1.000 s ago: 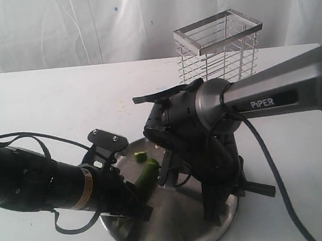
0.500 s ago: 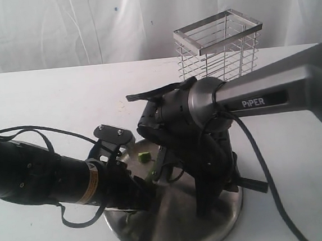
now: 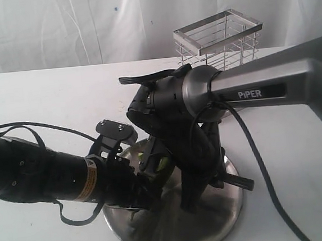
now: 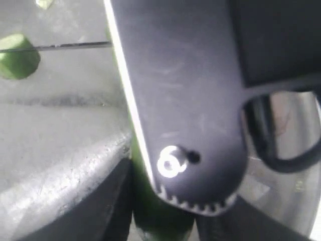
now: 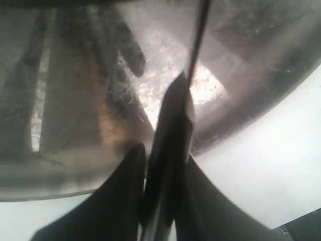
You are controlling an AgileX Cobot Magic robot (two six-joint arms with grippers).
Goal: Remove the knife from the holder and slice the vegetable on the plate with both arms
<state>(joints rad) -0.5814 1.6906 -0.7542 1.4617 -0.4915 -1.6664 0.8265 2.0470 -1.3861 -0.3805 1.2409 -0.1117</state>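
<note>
Slicing stage: a loose cut piece (image 4: 17,55) lies on the steel plate (image 3: 228,216), so the cutting looks partly done.
Holder: the wire cutlery holder (image 3: 216,42) stands well apart from the plate, at the back of the worktop (image 3: 46,102).
Left gripper (image 4: 153,203): closed on the green cucumber, which sits pinched between its fingers.
Right gripper (image 5: 163,150): clamped on the knife (image 5: 173,115) at its dark handle, with the thin blade running out over the plate.
Cucumber, where: low over the plate, on its left half. From the exterior view both arms hide most of it.
Cucumber, handling: it looks light and smooth-skinned, so probably slippery. It is likely firm and solid, but a hard pinch could crush it. I would take it on the body, a little back from the cut end, to leave room for the blade.
Knife, handling: stiff, slim and light. The narrow handle could twist in the gripper under downward pressure, so the grip belongs on the handle, close to the blade.
Risk: the blade and the left gripper work close together, and I cannot tell whether the blade touches the cucumber.
</note>
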